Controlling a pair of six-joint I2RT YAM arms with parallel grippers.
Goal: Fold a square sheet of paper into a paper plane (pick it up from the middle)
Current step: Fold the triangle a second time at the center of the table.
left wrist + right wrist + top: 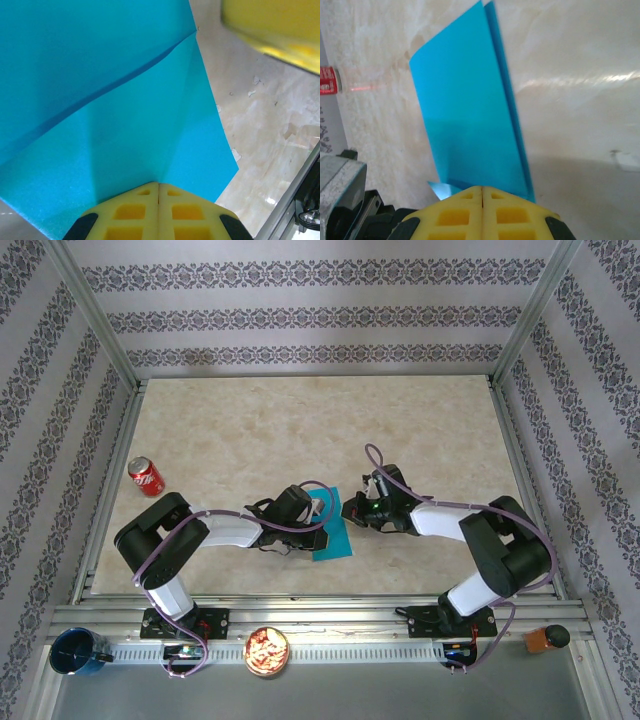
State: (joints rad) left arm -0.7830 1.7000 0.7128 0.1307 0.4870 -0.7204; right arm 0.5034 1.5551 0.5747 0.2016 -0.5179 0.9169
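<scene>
The half-folded square sheet of paper (333, 538) lies under the closed left gripper (159, 185). A firm crease is judged due next.

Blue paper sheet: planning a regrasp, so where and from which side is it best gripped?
Probably an edge of the blue paper sheet, pinched across both folded layers, coming edge-on like the right gripper: it is thin and flat.

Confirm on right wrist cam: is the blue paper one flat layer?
No, the sheet of paper is doubled over, a second layer's edge showing along its right side.
</scene>
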